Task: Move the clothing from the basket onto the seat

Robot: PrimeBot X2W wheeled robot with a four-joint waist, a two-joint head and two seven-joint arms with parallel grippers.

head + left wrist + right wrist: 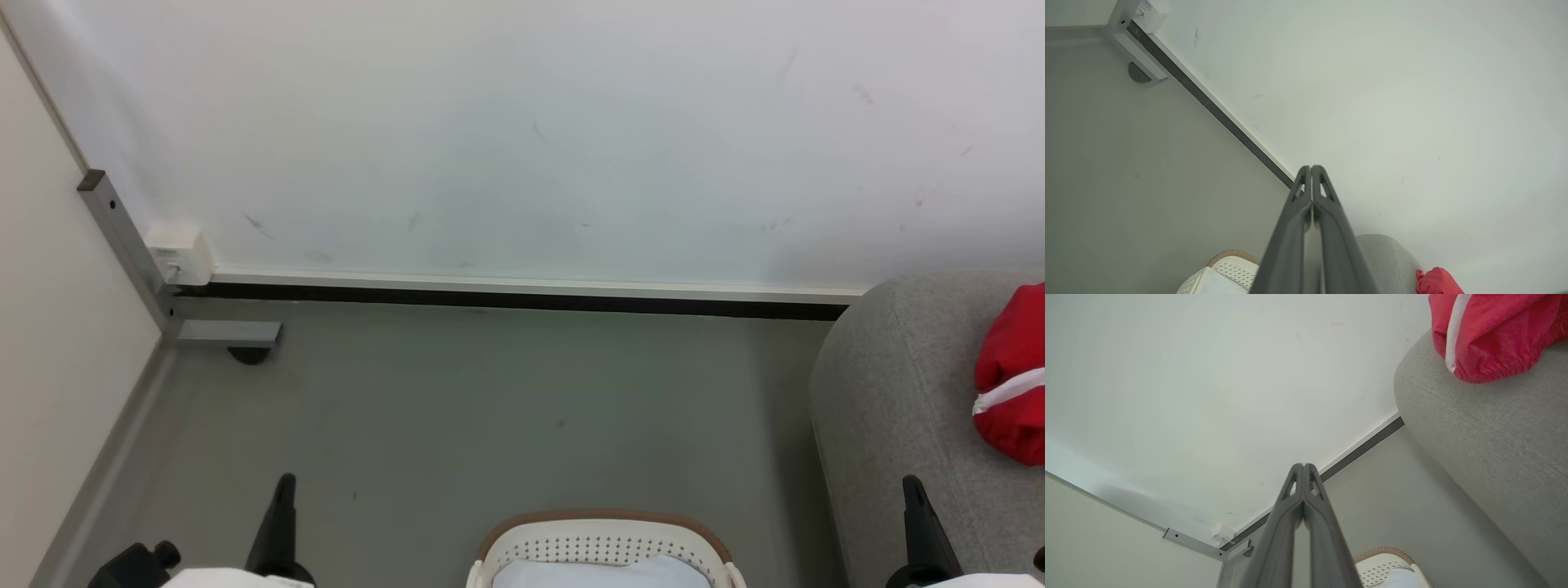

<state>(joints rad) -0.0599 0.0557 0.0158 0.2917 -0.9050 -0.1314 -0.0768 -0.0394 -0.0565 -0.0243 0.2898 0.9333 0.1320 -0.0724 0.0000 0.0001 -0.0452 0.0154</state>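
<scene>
A red garment with a white stripe, part of the clothing (1012, 376), lies on the light grey seat (898, 392) at the right edge; it also shows as the clothing (1490, 330) on the seat (1486, 437), and as the clothing (1437, 281). The cream basket (604, 543) with its tan rim sits at the bottom centre and holds a pale white-blue cloth (600, 574). My left gripper (285, 482) stands shut and holds nothing at the lower left, fingers pressed together (1311, 168). My right gripper (912, 483) is shut and holds nothing at the lower right, beside the seat's front (1303, 465).
A white wall (522, 139) with a dark baseboard gap runs across the back. A grey metal frame post (122, 237) with a white box (178, 251) and a foot stands in the left corner. Grey floor (490, 408) lies between wall and basket.
</scene>
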